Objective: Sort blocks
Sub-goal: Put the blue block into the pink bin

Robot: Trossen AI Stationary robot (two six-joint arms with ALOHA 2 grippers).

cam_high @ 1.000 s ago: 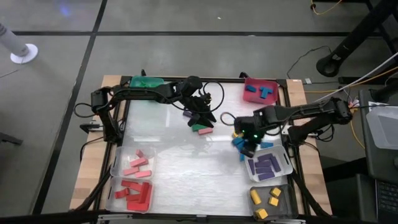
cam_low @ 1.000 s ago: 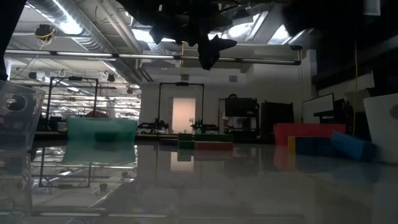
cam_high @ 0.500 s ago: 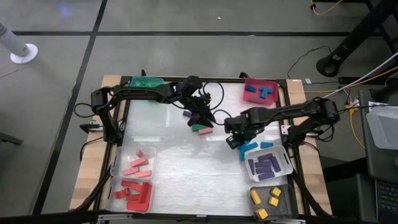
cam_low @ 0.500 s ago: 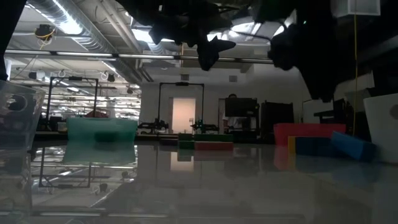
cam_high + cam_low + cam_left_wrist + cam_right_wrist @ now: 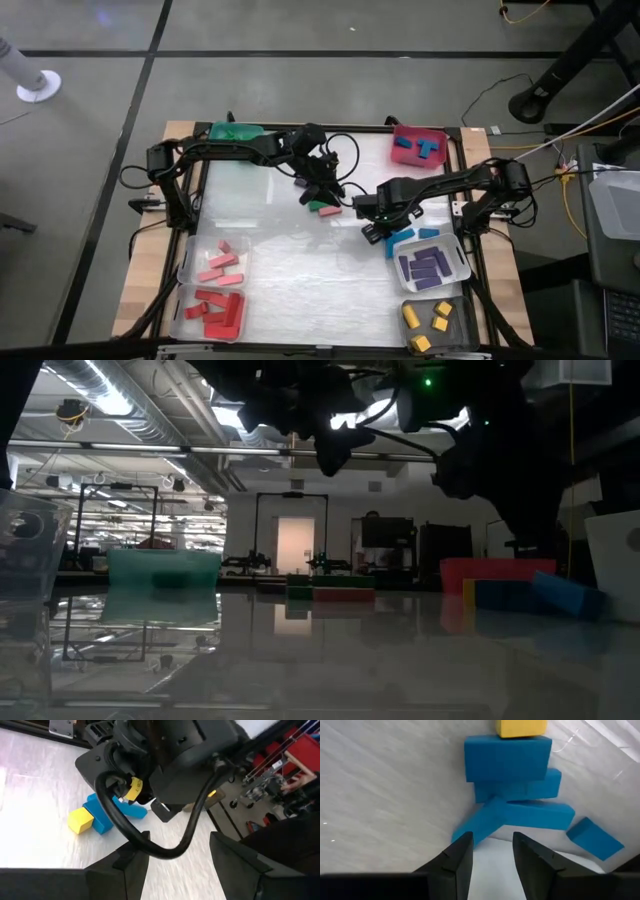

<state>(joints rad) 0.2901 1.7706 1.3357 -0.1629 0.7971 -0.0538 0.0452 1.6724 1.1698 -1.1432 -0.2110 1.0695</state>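
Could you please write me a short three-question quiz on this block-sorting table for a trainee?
1. True or false: the clear bin of purple rectangular blocks sits beside the right arm.
2. Which colour of blocks lies in the red bin at the far right corner? A) yellow B) blue C) pink
3. Fill in: in the right wrist view, the right gripper has its fingers open above a cluster of blue blocks, with a ____ cube at the far end.

Key: 1 true; 2 B; 3 yellow. The left gripper hovers near the green and pink blocks.
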